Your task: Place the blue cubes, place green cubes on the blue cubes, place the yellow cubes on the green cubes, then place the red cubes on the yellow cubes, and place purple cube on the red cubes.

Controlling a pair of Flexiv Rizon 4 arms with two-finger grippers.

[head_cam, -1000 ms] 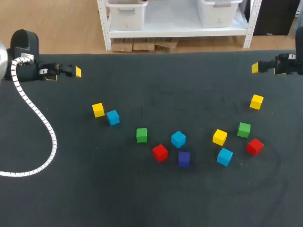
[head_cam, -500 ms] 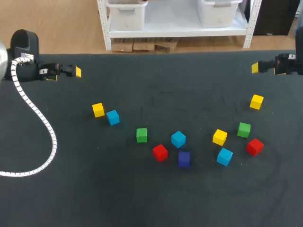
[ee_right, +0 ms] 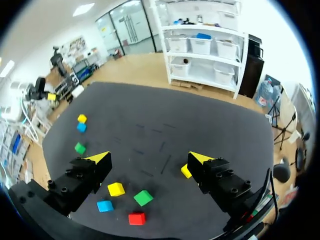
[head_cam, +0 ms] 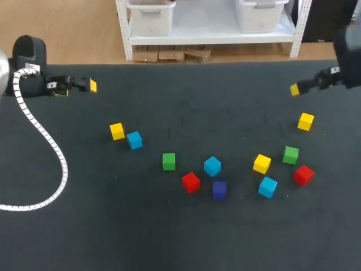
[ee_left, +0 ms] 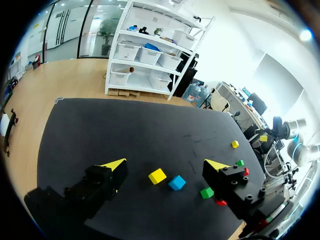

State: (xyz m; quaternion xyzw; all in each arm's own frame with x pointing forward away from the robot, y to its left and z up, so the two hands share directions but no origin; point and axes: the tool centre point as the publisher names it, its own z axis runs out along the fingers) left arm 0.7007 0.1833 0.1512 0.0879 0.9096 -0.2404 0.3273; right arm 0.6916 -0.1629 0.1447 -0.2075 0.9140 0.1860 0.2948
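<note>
Nothing is stacked yet, so the step in hand is, I judge, fetching a first blue cube for the base layer. The right gripper [ee_right: 149,157] hangs above the far right part of the black cloth-covered table [head_cam: 180,243], its yellow-tipped fingers spread wide with nothing between them. The left gripper [ee_left: 166,164] sits over the far left part, likewise spread and holding nothing.

The small right blue cube [head_cam: 268,187] looks the natural pick for the right arm. It lies just beside the middle yellow cube [head_cam: 262,164] and near the right red cube [head_cam: 303,175], and it sits turned on the cloth. To take it well, the wrist should turn until the fingers face two flat sides rather than corners, then come straight down and close low on the cube, so the yellow neighbour is not nudged.

The middle blue cube [head_cam: 212,166] is hemmed by the left red cube [head_cam: 190,182] and the dark purple cube [head_cam: 219,189]. The left blue cube [head_cam: 134,140], just beside the left yellow cube [head_cam: 117,131], suits the left arm. Each blue cube should be set down square on a bare stretch of cloth, so that the left green cube [head_cam: 168,161] and the right green cube [head_cam: 290,154] can sit level on top.

As for containers, none stands among the task's things: every cube lies loose on the cloth
</note>
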